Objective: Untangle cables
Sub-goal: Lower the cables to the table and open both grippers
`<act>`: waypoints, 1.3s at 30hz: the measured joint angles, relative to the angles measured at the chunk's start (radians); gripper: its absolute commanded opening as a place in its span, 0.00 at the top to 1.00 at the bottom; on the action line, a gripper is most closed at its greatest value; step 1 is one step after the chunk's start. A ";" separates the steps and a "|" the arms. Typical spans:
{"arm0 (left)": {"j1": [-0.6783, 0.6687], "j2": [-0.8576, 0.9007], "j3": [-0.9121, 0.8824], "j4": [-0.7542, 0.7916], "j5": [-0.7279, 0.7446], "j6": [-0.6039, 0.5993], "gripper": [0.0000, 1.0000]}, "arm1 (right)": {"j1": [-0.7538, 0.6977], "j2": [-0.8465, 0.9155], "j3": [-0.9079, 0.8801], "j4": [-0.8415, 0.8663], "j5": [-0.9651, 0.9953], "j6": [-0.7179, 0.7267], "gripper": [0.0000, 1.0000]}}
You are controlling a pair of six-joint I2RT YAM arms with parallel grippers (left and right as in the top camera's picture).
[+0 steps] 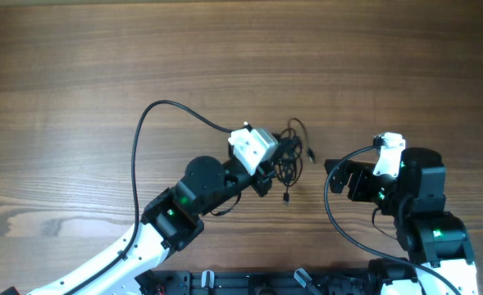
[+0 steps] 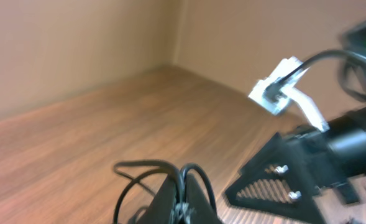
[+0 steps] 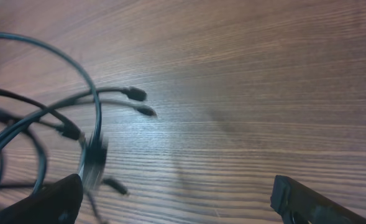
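Note:
The cables [image 1: 291,156] are thin black cords in a knotted bundle at the table's middle, with small plug ends trailing off to the right and below. My left gripper [image 1: 275,168] is shut on a strand of the bundle. In the left wrist view the cables [image 2: 146,172] loop up out of the closed left gripper [image 2: 183,202]. My right gripper [image 1: 333,177] stands open just right of the bundle, facing it, with nothing between its fingers. In the right wrist view the cables [image 3: 43,124] lie at the left, blurred, and the right gripper [image 3: 176,202] spans bare wood.
A thicker black arm cable [image 1: 147,131] arcs over the table from the left wrist camera. Another [image 1: 333,215] loops beside the right arm. The right gripper's body [image 2: 288,180] shows close by in the left wrist view. Walls [image 2: 77,43] ring the wooden table [image 1: 77,74].

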 measured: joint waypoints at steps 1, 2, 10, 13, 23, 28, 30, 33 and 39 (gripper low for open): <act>0.000 0.000 0.000 -0.023 -0.031 -0.020 0.96 | 0.000 0.001 0.009 -0.005 -0.010 0.000 0.00; 0.000 0.000 0.000 -0.054 -0.060 -0.038 0.96 | 0.000 0.002 0.026 -0.016 -0.023 -0.003 0.00; 0.000 0.018 0.000 -0.203 -0.207 -0.065 0.26 | 0.000 0.002 0.100 -0.079 -0.051 -0.026 0.00; 0.000 0.040 0.000 -0.240 -0.236 -0.072 0.00 | 0.000 0.002 0.100 -0.081 -0.053 -0.026 0.00; 0.000 0.059 0.003 -0.484 -0.504 -0.089 0.00 | 0.000 0.002 0.100 -0.084 -0.052 -0.026 0.00; 0.000 0.206 0.004 -0.361 -0.486 -0.109 0.00 | 0.000 0.003 0.100 -0.070 -0.052 -0.024 0.00; 0.000 0.278 0.003 -0.299 -0.459 -0.115 0.00 | 0.000 0.003 0.100 -0.072 -0.052 -0.022 0.00; 0.002 0.416 0.004 -0.217 -0.428 -0.174 0.00 | 0.000 0.003 0.100 -0.069 -0.052 -0.022 0.00; 0.151 0.496 0.005 -0.201 -0.264 -0.322 0.00 | 0.000 0.003 0.100 -0.068 -0.052 -0.022 0.00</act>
